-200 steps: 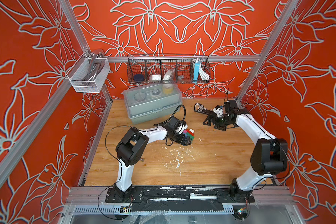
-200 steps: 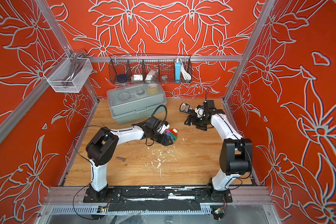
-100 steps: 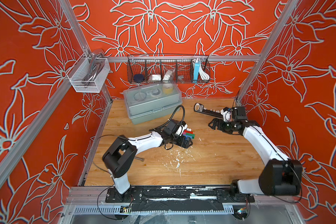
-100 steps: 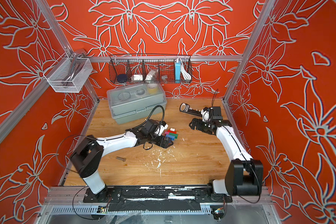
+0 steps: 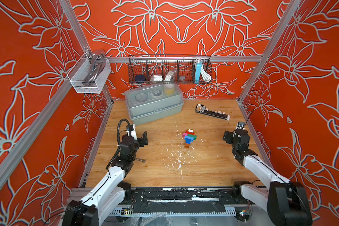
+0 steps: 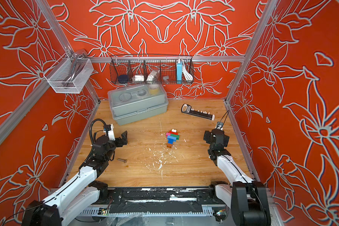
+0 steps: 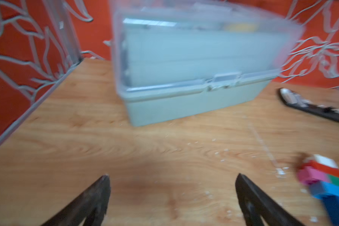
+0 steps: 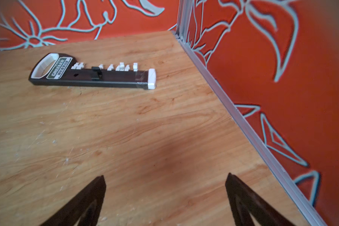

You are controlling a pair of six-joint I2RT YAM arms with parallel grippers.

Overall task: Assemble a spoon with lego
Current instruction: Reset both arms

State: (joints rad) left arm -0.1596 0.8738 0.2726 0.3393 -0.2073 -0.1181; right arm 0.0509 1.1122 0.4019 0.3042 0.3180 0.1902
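Withdrawn since a second ago: left gripper [image 7: 172, 176] off the spoon [image 5: 189, 136] to the left side of the table [image 5: 213, 166], right gripper [image 8: 165, 175] to its right side | we read both jaws spread wide, empty | spoon lies flat mid-table, well apart from both | bolt [image 6: 122, 160] near left gripper

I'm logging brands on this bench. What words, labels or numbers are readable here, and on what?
"GREENER": white letters on the green label of the black clip rail, at its handle end, in the right wrist view.
Smaller line beneath it on the same label: too small to read.
Grey storage box, wire basket and its contents, lego spoon: no readable text.
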